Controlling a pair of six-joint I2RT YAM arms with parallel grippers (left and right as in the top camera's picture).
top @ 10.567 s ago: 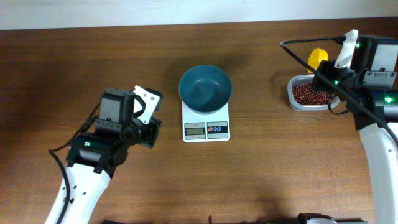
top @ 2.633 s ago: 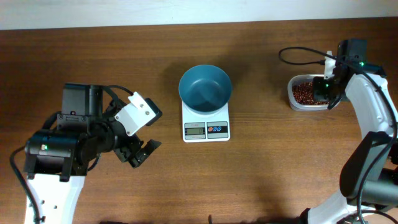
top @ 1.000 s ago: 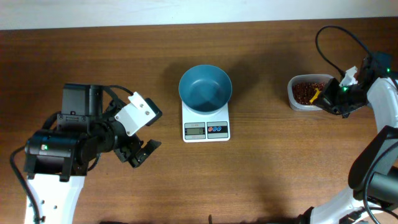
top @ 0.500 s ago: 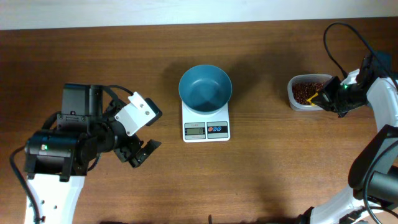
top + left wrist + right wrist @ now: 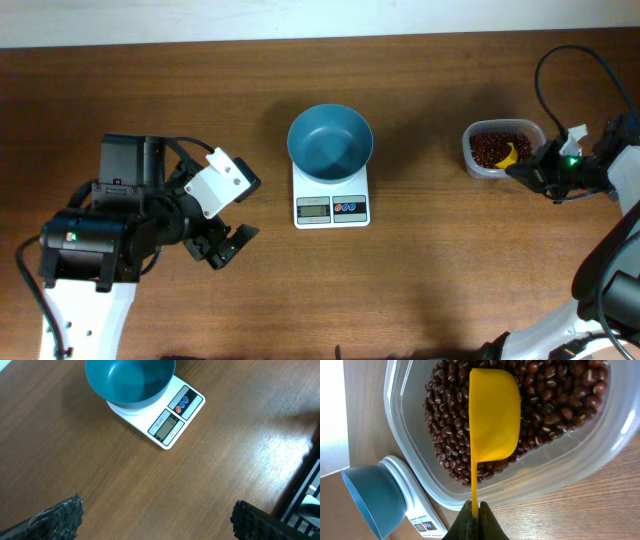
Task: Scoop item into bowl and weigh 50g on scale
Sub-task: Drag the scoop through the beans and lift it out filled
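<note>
So the right tool (image 5: 475, 512) is pinched shut on the thin handle of a small yellow plastic scoop (image 5: 492, 415), right at the handle's end. The cup end sits over the heap of small dark red-brown beans (image 5: 450, 435), inside the clear rectangular plastic tub (image 5: 407, 455). From the wrist view the cup shows plain yellow with no beans on it. I honestly can't tell if it's touching the heap or just above it.

My read: this is the scooping step, first load not yet picked up. Next it needs to dig the cup into the beans and bring it up level. Then it has to carry it over to the round teal-blue bowl (image 5: 330, 142) without tipping. With a grip that far back on such a skinny handle, I'd guess the cup can twist, so slow is better.

The bowl sits on top of the small white rectangular kitchen scale (image 5: 331, 205), mid-way across the brown wooden tabletop (image 5: 420, 280) and well apart from the tub. Its inside looks smooth and completely empty, so nothing's been weighed yet. The scale's display is too small to read.

The left tool (image 5: 157, 520) hangs over bare wood near the scale, fingers spread wide, holding nothing.
</note>
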